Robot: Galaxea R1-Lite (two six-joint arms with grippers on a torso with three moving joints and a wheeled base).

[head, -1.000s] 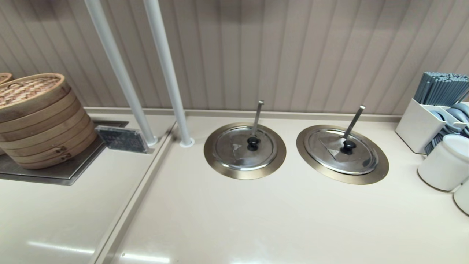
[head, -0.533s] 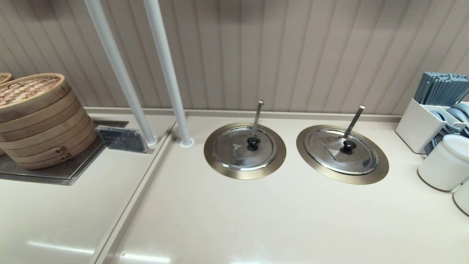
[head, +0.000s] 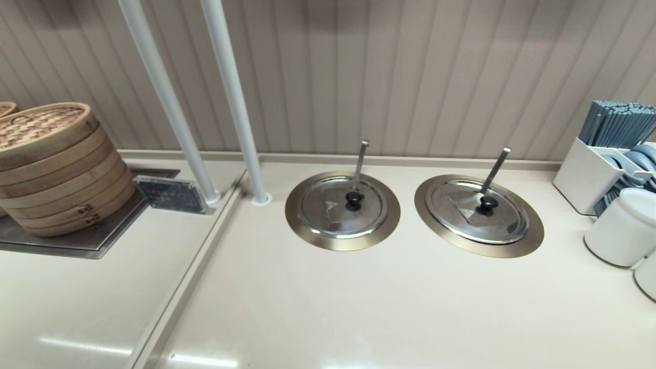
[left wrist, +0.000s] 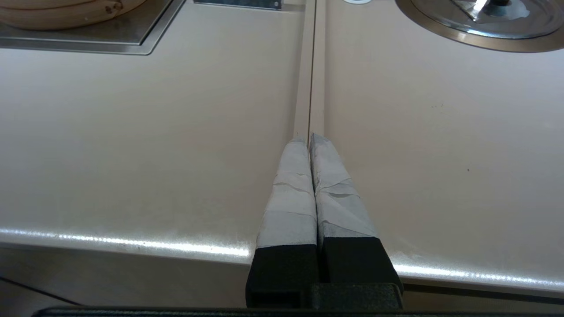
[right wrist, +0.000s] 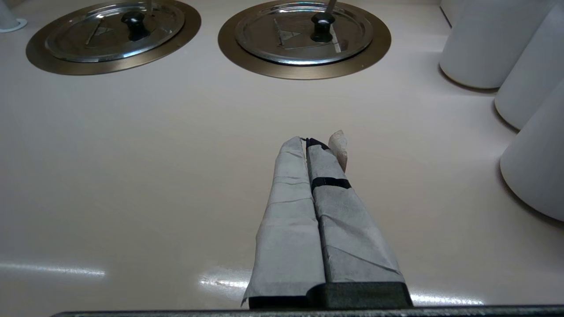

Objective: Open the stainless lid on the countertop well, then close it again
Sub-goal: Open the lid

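Stainless lid (head: 479, 211) seated on countertop well (head: 530, 236), at 3 o'clock from twin lid (head: 342, 207); notch lets ladle handle (head: 494, 170) slant out. Left wrist: left gripper (left wrist: 309, 137) pressed together, empty, parked near counter edge. Right wrist: right gripper (right wrist: 313, 143) likewise closed, empty, lid at 12 o'clock

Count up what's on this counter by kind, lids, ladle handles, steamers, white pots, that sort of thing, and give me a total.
Steel lids: 2, the stainless lid with the slanting ladle handle, and the twin lid
Brass-ringed wells: 2, the countertop well and the twin well
Ladle handles: 2, the other is the upright handle
Bamboo steamer stacks: 2
White pots: 3
Utensil holders: 1
Total: 12
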